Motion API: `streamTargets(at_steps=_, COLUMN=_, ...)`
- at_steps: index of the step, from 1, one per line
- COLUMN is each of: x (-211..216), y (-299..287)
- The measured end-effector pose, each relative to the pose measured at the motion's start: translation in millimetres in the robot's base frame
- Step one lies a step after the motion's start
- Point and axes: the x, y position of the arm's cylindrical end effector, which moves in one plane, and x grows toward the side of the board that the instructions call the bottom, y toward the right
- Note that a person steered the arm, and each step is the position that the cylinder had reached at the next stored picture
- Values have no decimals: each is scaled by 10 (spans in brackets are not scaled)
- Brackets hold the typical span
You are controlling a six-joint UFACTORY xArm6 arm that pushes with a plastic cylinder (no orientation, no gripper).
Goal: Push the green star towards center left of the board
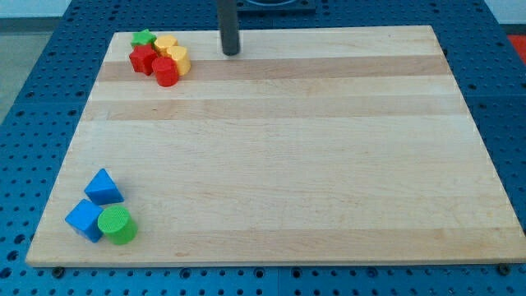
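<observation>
My tip (231, 53) rests on the worktop (271, 148) near the view's top edge, left of the middle, with the dark rod rising straight out of the frame. There is no claw on this arm, so nothing is open, shut or held; the rod ends bare.

The green star (145, 38) sits in the view's top-left corner of the worktop, at the upper-left of a tight cluster. Just below it is a red star (144, 59), with a red cylinder (167, 71) to that one's right. Two yellow blocks (173, 51) crowd the cluster's right side; their shapes are hard to make out. My tip stands apart from this cluster, to its right, touching no block.

In the view's bottom-left corner lie a blue triangle (103, 187), a blue cube (85, 219) and a green cylinder (117, 225), close together.
</observation>
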Motion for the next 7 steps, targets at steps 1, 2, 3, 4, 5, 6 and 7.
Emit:
streamTargets(at_steps=1, x=-306, y=-540)
streamTargets(at_steps=2, x=-324, y=-543)
streamTargets(at_steps=3, x=-325, y=-563)
streamTargets(at_steps=4, x=-325, y=-872)
streamTargets(at_steps=5, x=-326, y=-1172)
streamTargets(at_steps=6, x=-326, y=-1205)
streamTargets(at_steps=7, x=-326, y=-1339)
